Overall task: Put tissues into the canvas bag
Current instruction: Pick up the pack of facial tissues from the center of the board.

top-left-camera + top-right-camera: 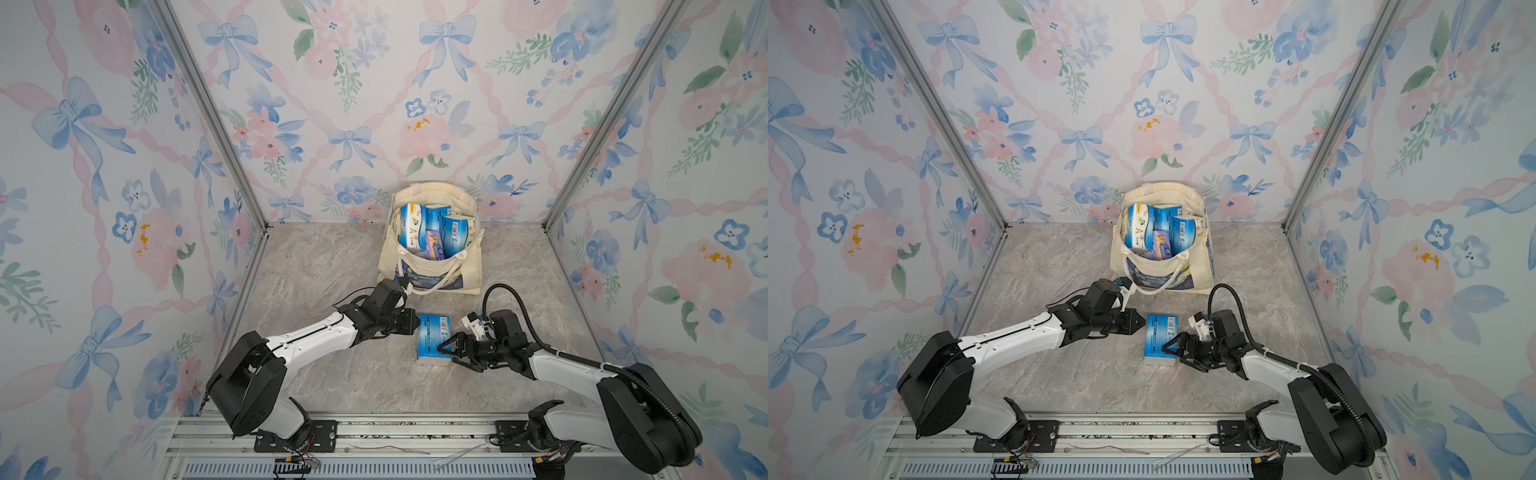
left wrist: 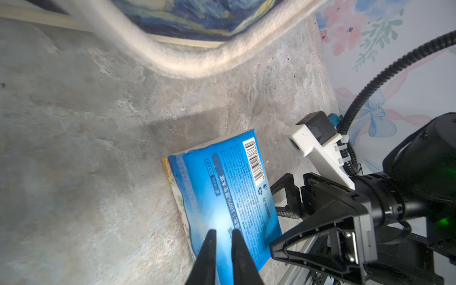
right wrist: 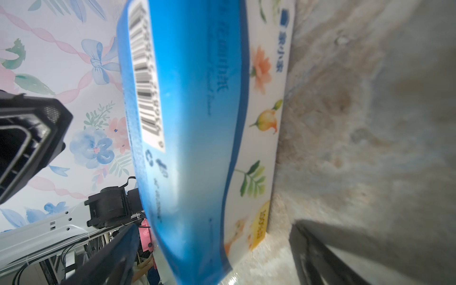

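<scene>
Both top views: only loose tissue pack [image 1: 434, 338] flat on worktop [image 1: 332, 382]; stuffed canvas bag [image 1: 467, 266] at its 12 o'clock | Left wrist: left hand [image 2: 223, 233] nearly closed, empty, seemingly bracing pack's 9 o'clock edge | Right wrist: right hand [image 3: 212, 251] wide open, straddling pack, likely to grip.

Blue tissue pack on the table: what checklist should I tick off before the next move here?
1. Blue tissue pack lying flat on the table: ok.
2. Right gripper open: ok.
3. Pack between the right fingers: ok; the right wrist view shows one finger on each side.
4. Left gripper shut, with its tip at the pack's opposite edge; whether it touches the pack: cannot tell.
5. Canvas bag upright with its mouth open: ok.
6. Room in the bag above the packs inside: cannot tell.
</scene>
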`<state>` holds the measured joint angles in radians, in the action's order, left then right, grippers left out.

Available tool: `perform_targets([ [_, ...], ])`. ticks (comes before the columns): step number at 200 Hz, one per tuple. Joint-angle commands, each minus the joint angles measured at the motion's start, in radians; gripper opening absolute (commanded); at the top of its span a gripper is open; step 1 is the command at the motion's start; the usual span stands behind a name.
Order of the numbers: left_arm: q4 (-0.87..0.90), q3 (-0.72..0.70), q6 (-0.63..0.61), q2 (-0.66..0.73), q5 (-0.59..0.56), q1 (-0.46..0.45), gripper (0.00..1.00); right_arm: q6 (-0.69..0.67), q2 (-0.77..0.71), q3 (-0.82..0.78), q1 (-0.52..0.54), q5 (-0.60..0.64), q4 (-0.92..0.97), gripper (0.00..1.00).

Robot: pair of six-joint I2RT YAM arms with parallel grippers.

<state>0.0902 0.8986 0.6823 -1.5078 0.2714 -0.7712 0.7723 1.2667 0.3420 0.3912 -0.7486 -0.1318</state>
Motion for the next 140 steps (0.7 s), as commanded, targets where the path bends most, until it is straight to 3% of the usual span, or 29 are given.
perform_targets([
  [1, -0.066, 0.009, 0.003, -0.051, 0.056, -0.011, 0.16, -0.025, 0.0, 0.025, -0.017, 0.005, 0.031, 0.97],
  [140, -0.095, 0.033, 0.003, -0.143, 0.133, -0.017, 0.16, -0.018, 0.032, 0.029, -0.023, -0.003, 0.001, 0.97],
])
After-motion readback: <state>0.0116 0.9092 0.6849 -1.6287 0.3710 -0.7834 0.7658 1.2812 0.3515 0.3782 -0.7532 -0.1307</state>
